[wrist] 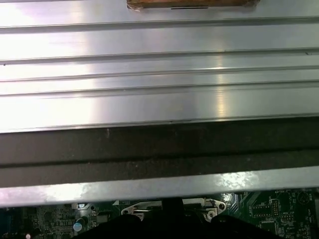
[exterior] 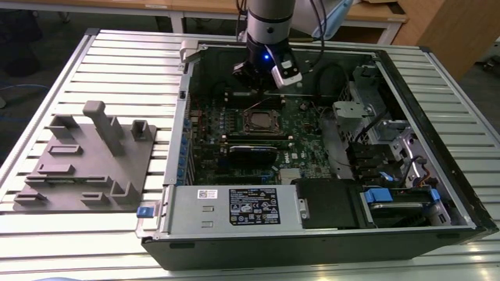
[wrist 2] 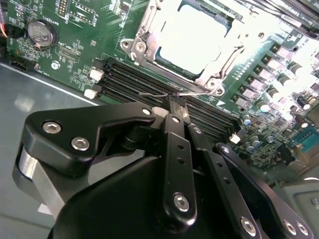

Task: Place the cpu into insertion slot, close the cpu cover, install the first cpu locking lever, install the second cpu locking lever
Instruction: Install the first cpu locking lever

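Lever step: chip [wrist 2: 192,35] sits in the socket [wrist 2: 137,47], cover [wrist 2: 149,17] looks down. Your gripper [wrist 2: 177,103] has its jaws pressed together, tip at the wire lever [wrist 2: 154,93]. I'd say the lever needs a steady push under its catch.

the exterior view looks steeply down from above on the open computer case [exterior: 312,249] on the desk [exterior: 125,58]. the second wrist view sits close behind the end effector [wrist 2: 177,102], facing the cpu cover [wrist 2: 142,35]. the first wrist view faces outward across the desk and shares that cover's edge.
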You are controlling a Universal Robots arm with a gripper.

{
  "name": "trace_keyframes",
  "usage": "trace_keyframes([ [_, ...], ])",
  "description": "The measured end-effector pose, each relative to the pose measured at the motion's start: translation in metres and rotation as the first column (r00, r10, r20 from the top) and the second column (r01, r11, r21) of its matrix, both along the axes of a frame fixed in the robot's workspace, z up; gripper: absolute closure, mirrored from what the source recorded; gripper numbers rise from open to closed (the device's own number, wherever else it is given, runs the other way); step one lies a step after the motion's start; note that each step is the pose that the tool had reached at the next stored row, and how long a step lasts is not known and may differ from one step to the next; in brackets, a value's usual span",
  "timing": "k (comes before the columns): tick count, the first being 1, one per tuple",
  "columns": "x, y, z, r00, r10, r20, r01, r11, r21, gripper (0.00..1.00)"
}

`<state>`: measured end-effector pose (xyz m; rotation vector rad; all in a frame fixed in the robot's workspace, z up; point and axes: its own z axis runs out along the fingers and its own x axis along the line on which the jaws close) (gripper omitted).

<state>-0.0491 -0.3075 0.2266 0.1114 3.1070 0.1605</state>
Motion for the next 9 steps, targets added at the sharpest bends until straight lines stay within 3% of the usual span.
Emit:
trace_keyframes([
  [5,0.0022,0.0004,-0.0008,1.0,0.0,0.0,0.0,1.0,0.0,0.89],
  [9,0.0027,0.0004,-0.0056,1.0,0.0,-0.0001,0.0,1.0,-0.0003,0.89],
])
